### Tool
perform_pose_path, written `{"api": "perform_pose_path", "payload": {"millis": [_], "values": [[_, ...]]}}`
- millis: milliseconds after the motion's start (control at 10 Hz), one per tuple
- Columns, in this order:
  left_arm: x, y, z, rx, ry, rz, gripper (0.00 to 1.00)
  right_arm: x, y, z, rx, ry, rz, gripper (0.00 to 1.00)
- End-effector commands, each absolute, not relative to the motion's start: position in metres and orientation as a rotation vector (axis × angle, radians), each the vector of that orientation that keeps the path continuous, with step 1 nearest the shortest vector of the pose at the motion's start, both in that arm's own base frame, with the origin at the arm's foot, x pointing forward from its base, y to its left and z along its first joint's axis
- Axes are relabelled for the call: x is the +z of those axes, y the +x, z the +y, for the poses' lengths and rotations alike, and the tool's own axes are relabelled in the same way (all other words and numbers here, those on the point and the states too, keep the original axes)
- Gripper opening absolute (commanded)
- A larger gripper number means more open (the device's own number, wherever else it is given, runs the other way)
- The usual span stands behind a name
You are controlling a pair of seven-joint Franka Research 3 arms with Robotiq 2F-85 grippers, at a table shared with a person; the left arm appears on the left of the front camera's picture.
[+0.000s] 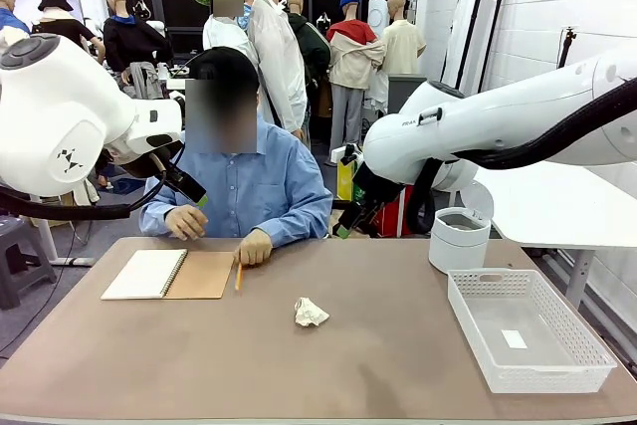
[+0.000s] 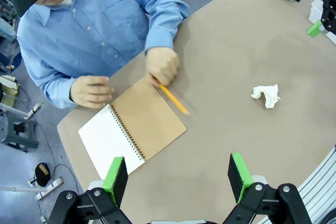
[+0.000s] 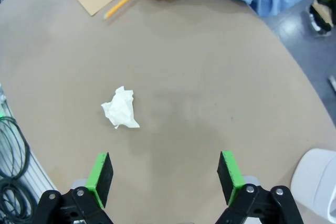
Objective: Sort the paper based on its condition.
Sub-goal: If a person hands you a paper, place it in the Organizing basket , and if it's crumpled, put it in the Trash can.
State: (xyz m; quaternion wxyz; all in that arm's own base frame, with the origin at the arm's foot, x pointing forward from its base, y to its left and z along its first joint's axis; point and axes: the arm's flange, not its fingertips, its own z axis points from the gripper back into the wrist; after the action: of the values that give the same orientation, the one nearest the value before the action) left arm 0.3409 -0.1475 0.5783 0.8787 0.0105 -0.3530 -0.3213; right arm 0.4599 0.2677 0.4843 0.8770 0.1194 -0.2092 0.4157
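One crumpled white paper wad [image 1: 311, 313] lies near the middle of the brown table [image 1: 378, 365]. In the left wrist view the wad [image 2: 266, 95] is far off to the right of my open left gripper [image 2: 177, 179], which hangs high above the table near the notebook. In the right wrist view the wad [image 3: 121, 109] sits below and just left of my open right gripper [image 3: 164, 178], also held high, with nothing between its green pads [image 3: 100, 178]. From the front, the left gripper [image 1: 194, 191] and right gripper [image 1: 343, 226] hover over the table's far side.
A person sits at the far side, one hand [image 1: 255, 247] by an orange pencil [image 1: 238, 277] beside an open spiral notebook [image 1: 169, 274]. A white mesh basket [image 1: 567, 370] at the right holds a small flat white piece [image 1: 514, 338]. A white round bin [image 1: 459, 239] stands behind it.
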Motion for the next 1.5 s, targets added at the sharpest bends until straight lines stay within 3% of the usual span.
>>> {"api": "perform_pose_path", "payload": {"millis": [0,300,1400], "values": [[0.578,0.341,-0.147,-0.673,0.024,-0.737,1.0,0.484,0.46,0.267,0.868,0.25,-0.436,1.0],[0.578,0.341,-0.147,-0.673,0.024,-0.737,1.0,0.484,0.459,0.268,0.869,0.249,-0.436,1.0],[0.578,0.341,-0.147,-0.673,0.024,-0.737,1.0,0.371,0.489,0.35,1.088,0.19,-0.284,1.0]]}}
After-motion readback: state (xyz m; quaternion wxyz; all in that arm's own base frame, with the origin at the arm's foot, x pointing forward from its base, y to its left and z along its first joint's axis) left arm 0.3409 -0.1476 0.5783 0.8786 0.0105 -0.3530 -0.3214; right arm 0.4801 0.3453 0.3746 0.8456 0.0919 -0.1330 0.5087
